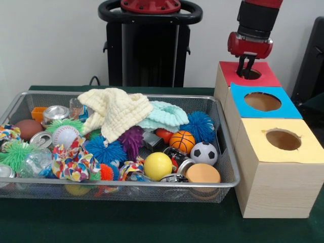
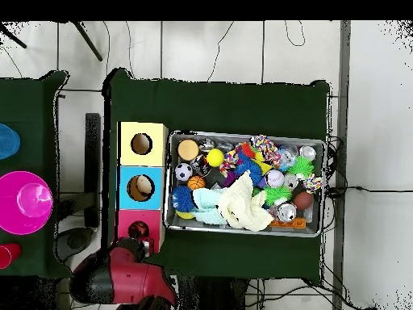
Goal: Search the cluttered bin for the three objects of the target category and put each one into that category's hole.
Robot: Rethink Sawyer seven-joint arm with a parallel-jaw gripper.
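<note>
Front view has the gripper (image 1: pixel 246 72) poking its tips down into the red box's hole (image 1: pixel 251 74), fingers close together, can't tell if it's holding anything. Wire bin (image 1: pixel 229 174) beside the boxes is packed: balls, cans, cloths

No readable text, labels, brands or numbers in either view. The silver metal cans (image 1: pixel 54 114) in the wire mesh bin (image 1: pixel 229 152) show only bare lids; the three wooden boxes (image 1: pixel 276 169) with coloured tops carry no markings.
</note>
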